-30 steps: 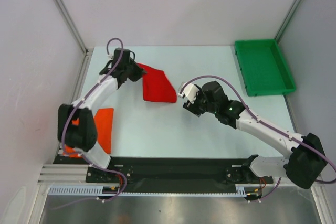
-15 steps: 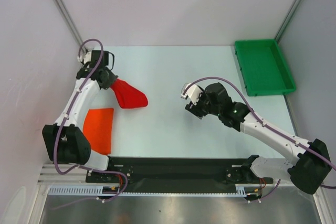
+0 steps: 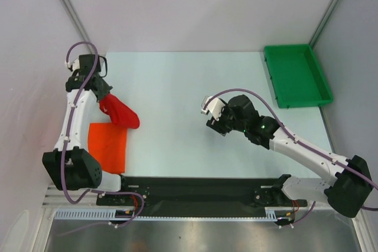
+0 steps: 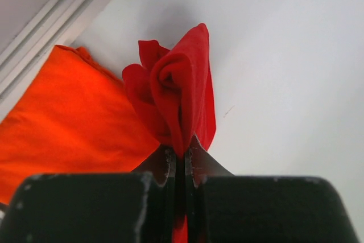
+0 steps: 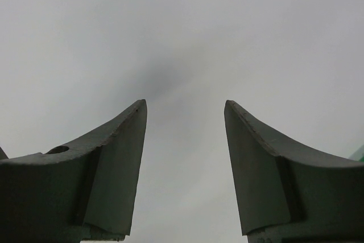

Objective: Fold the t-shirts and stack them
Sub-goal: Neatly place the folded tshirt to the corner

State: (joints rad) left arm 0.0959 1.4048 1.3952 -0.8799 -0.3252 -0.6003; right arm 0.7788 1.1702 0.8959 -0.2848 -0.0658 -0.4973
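Plainly, the left gripper (image 4: 183, 153) was clenched on the red t-shirt (image 4: 177, 83), its two dark fingers (image 4: 165, 166) pressed together with only a thin fold of cloth between them. The shirt was gathered into a crumpled bunch that spread out from the jaws in soft rolls. In the top view this gripper (image 3: 105, 94) sat near the left edge of the table (image 3: 177, 81), and the red bundle (image 3: 120, 114) trailed from it toward the near side, ending at the far edge of the orange t-shirt (image 3: 107, 144). Whether the two cloths touched could not be told. The orange shirt (image 4: 68, 112) lay flat as a neat rectangle on the table, close to the left arm's base, and nothing gripped it.

The right gripper (image 5: 185, 106) was released, its fingers (image 5: 122, 140) standing well apart with nothing held and only pale table surface showing between them. From above it (image 3: 215, 123) hung over the middle of the table, well apart from both shirts and from the green tray (image 3: 295, 75) at the far right corner.
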